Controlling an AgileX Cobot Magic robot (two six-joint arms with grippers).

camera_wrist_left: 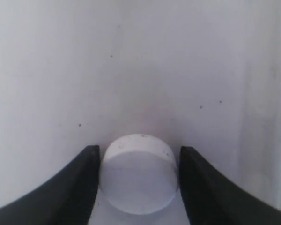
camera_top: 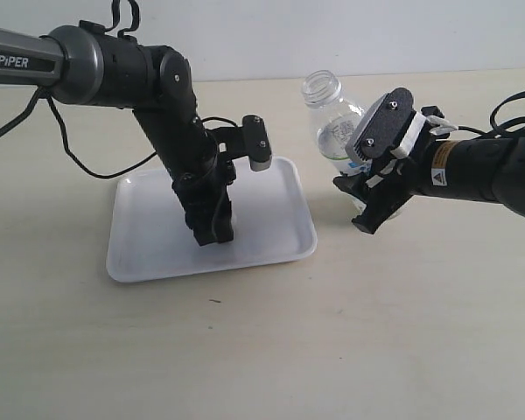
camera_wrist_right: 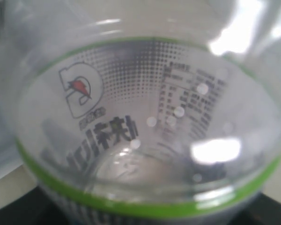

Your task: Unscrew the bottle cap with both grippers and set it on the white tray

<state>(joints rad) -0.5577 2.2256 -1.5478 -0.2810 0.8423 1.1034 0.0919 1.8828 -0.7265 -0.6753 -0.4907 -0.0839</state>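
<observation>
White bottle cap (camera_wrist_left: 139,174) lay on the white tray (camera_top: 149,238) between the left gripper's (camera_top: 212,236) jaws; pinched or let go, I could not tell. The right gripper (camera_top: 367,171) hugged the bottle (camera_top: 325,105). Next, the left jaws should lift.

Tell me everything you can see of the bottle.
The bottle is clear plastic and looks empty, its threaded neck open. A label with green bands, dark print and a red-marked logo wraps the body. It leans slightly, neck up, right of the tray in the exterior view. The right tool grips its lower body; its base is hidden.
</observation>
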